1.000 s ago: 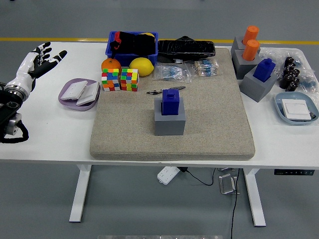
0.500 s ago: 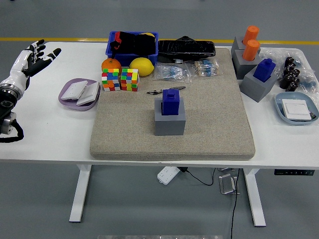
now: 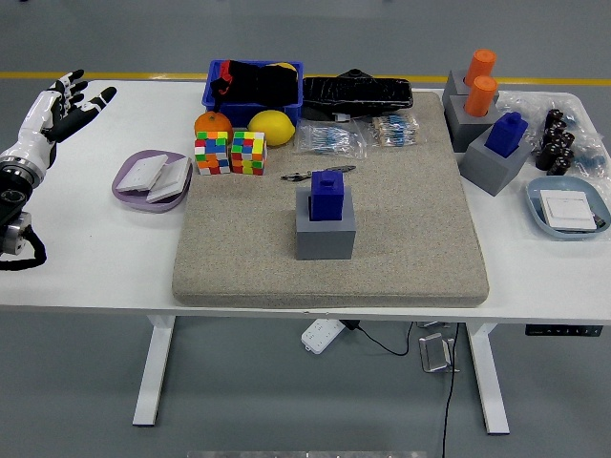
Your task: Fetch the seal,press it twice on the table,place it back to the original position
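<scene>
Blue seal (image 3: 330, 194) sits upright in its grey holder block (image 3: 325, 229), about the middle of the beige felt mat (image 3: 401, 248). Placement reads as deliberate: holder marks the home spot, bare mat around it gives pressing room, and the seal seems to be back there now. Task judged already finished; nothing touches the seal.

Second blue seal (image 3: 505, 134) in another grey block at roughly 2 o'clock from the centre one, off the mat's right edge; two orange ones (image 3: 480, 81) behind it. Which blue one is meant is uncertain, though the central one seems the likely target.

Clutter at 11 to 12 o'clock: two colour cubes (image 3: 230, 153), a lemon (image 3: 271, 127), a blue bin (image 3: 253, 91). Purple dish (image 3: 151, 179) at 9 o'clock.

Left hand (image 3: 59, 110) at far 9 to 10 o'clock, well apart from the seal, raised over the white table (image 3: 95, 258), fingers spread wide, palm seemingly turned inward, holding nothing. Forearm angles up from the left edge. Right arm not visible.
</scene>
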Controlling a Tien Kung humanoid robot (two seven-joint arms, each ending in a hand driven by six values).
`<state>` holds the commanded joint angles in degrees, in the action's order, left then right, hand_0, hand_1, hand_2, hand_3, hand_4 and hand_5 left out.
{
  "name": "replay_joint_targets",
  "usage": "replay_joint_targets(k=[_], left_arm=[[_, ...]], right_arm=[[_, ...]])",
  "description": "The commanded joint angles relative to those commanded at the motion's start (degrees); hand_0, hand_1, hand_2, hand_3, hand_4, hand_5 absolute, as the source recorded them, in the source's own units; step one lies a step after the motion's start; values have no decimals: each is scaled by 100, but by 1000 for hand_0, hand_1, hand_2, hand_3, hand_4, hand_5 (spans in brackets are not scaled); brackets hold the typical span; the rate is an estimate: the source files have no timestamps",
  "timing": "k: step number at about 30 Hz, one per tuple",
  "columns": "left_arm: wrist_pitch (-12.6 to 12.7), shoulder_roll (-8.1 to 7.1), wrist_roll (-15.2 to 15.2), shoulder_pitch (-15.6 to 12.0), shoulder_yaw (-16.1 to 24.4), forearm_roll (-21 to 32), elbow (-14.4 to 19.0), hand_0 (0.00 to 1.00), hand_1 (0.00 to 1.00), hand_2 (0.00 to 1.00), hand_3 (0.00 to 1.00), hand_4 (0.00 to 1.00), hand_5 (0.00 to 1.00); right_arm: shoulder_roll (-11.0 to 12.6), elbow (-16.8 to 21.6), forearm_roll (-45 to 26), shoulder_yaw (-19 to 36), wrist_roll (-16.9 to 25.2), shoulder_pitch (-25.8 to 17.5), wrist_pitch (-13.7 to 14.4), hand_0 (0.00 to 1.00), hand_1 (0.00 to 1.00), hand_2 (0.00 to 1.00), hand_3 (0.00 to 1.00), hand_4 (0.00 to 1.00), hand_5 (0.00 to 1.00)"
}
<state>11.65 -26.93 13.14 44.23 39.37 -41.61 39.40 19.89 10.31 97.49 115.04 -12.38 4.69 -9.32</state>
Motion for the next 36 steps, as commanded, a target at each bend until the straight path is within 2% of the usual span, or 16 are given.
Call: replay_joint_targets(k=[36], left_arm=[[9,29,9,59,23,16,17,958,952,945,972,899,643]], right_arm=[[21,7,-84,-26,7,13,4,869,739,713,726,826,510]])
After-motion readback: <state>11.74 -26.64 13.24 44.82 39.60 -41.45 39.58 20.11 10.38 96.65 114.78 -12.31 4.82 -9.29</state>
